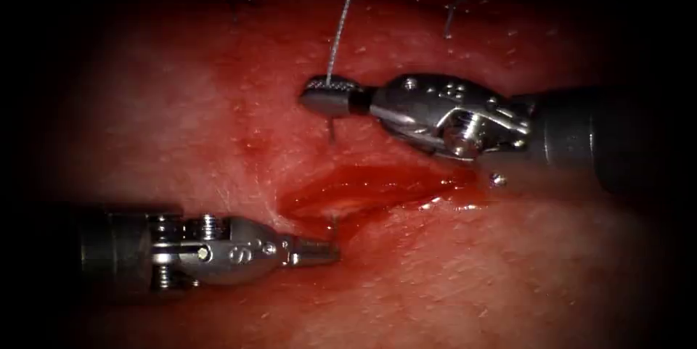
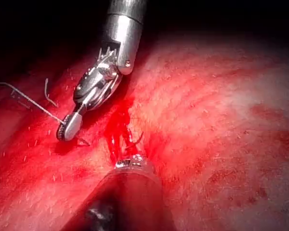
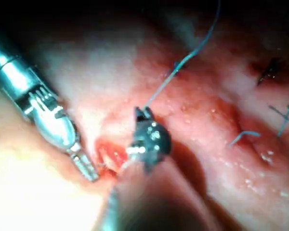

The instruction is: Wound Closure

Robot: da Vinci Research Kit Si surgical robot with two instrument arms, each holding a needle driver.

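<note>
The tissue (image 1: 181, 124) spreads wide across the bench, and the cut (image 1: 363, 189) lies across its middle, glistening with red fluid (image 1: 392, 186).

In from three o'clock comes the right tool (image 1: 330, 95), hanging above the cut on its twelve o'clock side with its jaws clamped at the thread's end. That thread climbs away toward twelve o'clock, and a short dark bit pokes out below the jaws toward the tissue. Is that the needle? It is.

From nine o'clock, the left tool (image 1: 323, 252) sits at the cut's six o'clock lip, jaws closed, tip right at the wet edge. Whether it pinches tissue or holds nothing, I cannot say.

My read: this is needle handling at the open part of the cut. A next move would call for guiding the needle and keeping that strand free of the left tool.

Room? Plenty of bare tissue at six o'clock and out toward nine. At one o'clock, a cut end of thread (image 1: 457, 11) stands near the dark margin, well apart from both tips.
</note>
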